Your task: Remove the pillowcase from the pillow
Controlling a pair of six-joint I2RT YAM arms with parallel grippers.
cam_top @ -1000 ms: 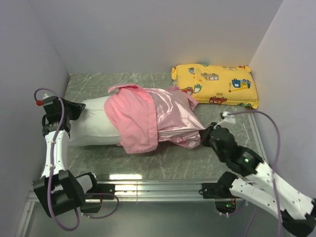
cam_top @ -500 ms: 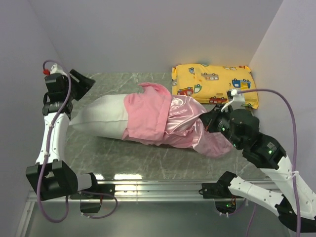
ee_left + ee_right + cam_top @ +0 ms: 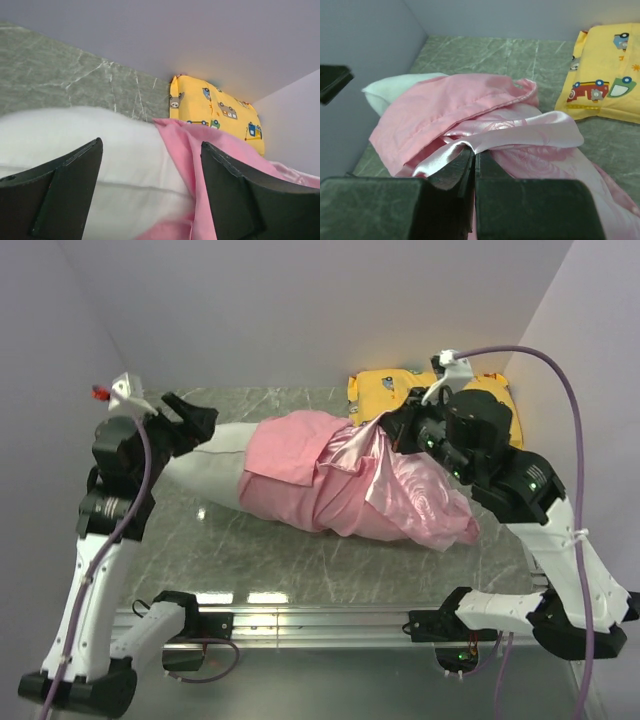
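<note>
1. Right pincer (image 3: 472, 154): jaws pressed together on a glossy fold of the thin, floppy pink fabric pillowcase (image 3: 330, 480). The fold is pinched right at the fingertips. The cloth falls away from the grip on both sides.
2. Contents of the case: a plump rectangular white pillow (image 3: 205, 468). Ahead of the right pincer the pink cover bulges round it. The bare white end sticks out of the case opening on the side farthest from this pincer.
3. Below the right pincer, toward the arm bases, the closed end of the pillowcase lies slack and flat on the green marbled tabletop (image 3: 330, 570). That end looks unfilled.
4. Left pincer (image 3: 150, 145): fingers spread wide, gripping nothing. The uncovered end of the white pillow sits directly ahead, seen through the gap between the two fingers. Neither finger touches it. The pink hem of the case begins just inside this pincer's right finger.
5. Soft yellow pillow with cartoon-vehicle print (image 3: 610, 85): just beside the right pincer, on its back-wall side, half hidden behind that arm from above. A strip of table shows between it and the pillowcase. It is well beyond the left pincer.
</note>
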